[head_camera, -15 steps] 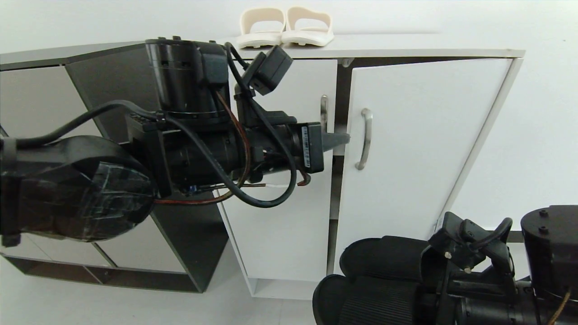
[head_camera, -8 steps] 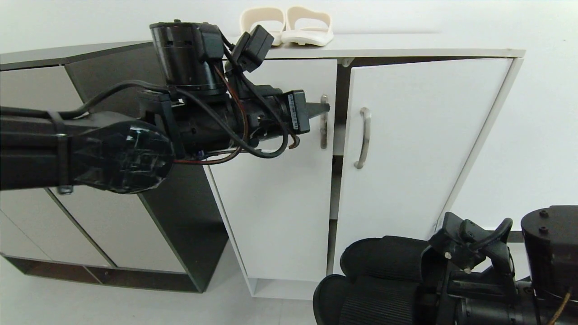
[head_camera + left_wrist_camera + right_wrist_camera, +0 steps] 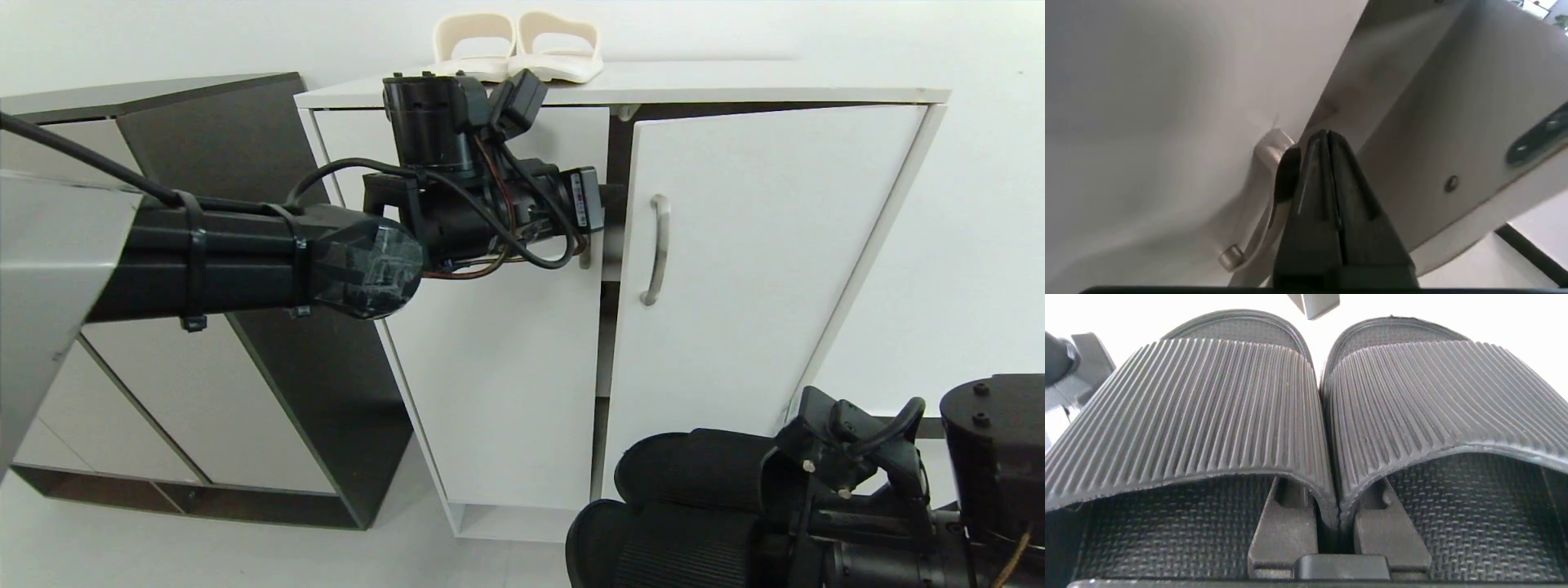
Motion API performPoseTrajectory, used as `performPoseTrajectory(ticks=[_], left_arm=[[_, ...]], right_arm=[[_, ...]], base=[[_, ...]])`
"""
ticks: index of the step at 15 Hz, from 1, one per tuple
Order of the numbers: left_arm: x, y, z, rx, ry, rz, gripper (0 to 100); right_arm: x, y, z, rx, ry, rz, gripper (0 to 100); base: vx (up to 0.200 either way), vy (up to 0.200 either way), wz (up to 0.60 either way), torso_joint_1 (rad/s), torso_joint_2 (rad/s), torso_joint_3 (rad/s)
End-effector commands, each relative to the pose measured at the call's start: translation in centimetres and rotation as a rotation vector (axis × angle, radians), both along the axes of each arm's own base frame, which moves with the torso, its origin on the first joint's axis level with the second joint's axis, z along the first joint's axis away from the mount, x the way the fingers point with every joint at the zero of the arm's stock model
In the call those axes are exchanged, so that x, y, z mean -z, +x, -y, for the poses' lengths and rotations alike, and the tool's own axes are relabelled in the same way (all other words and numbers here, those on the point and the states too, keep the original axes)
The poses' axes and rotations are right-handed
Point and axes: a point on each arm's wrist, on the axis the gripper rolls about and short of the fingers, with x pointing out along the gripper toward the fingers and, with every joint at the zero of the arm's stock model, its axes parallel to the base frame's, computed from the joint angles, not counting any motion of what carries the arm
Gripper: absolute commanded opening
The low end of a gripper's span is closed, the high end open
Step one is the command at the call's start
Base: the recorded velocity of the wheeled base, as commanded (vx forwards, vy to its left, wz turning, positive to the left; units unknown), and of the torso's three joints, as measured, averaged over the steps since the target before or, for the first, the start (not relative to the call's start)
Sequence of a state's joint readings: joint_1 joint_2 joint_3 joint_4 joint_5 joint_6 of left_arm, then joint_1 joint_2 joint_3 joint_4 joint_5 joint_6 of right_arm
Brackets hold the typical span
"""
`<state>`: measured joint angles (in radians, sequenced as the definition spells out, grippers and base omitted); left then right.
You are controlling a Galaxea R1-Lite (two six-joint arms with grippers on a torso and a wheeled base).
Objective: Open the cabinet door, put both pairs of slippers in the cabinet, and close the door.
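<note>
Beside the door handle (image 3: 1266,155) hovers the left tool (image 3: 1327,140).

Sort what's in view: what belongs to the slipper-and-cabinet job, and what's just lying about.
Job: white cabinet; its left door handle; cream slippers on top; black slippers; left gripper by that handle.
Lying about: dark grey shelf unit beside the cabinet.

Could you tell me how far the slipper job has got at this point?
Nothing is stored yet. In hand: the left gripper, shut, is at the gap beside the left door's handle, and the right gripper holds the black slippers. Left: swing the door open, put them in, fetch the cream slippers from the cabinet top, and close up.
</note>
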<state>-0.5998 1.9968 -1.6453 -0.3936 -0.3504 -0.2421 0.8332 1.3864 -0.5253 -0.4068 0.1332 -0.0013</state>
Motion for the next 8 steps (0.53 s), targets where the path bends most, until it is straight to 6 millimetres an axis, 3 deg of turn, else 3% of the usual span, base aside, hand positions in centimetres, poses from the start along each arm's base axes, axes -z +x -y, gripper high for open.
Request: performPoseTrajectory(ticks=[1, 3, 5, 8], left_arm=[[0.9, 0.4, 0.6, 0.004, 0.011, -0.017, 0], [0.9, 0.3, 0.8, -0.014, 0.011, -0.018, 0], [0.7, -0.8, 1.0, 0.002, 0.014, -0.021, 0], [0.1, -5.4, 3.1, 0.114, 0.022, -0.026, 0]], right_arm=[[0.2, -0.2, 0.0, -0.013, -0.013, 0.003, 0], [0.3, -0.3, -0.2, -0.023, -0.016, 0.002, 0], [0.6, -0.5, -0.1, -0.03, -0.026, -0.005, 0], [0.6, -0.8, -0.4, -0.049, -0.024, -0.004, 0]], base=[[0.0, 0.0, 0.0, 0.0, 0.0, 0.0], [0.0, 0.0, 0.0, 0.0, 0.0, 0.0], [-0.2, 0.0, 0.0, 0.007, 0.0, -0.002], [-0.2, 0.0, 0.0, 0.004, 0.01, 0.002]])
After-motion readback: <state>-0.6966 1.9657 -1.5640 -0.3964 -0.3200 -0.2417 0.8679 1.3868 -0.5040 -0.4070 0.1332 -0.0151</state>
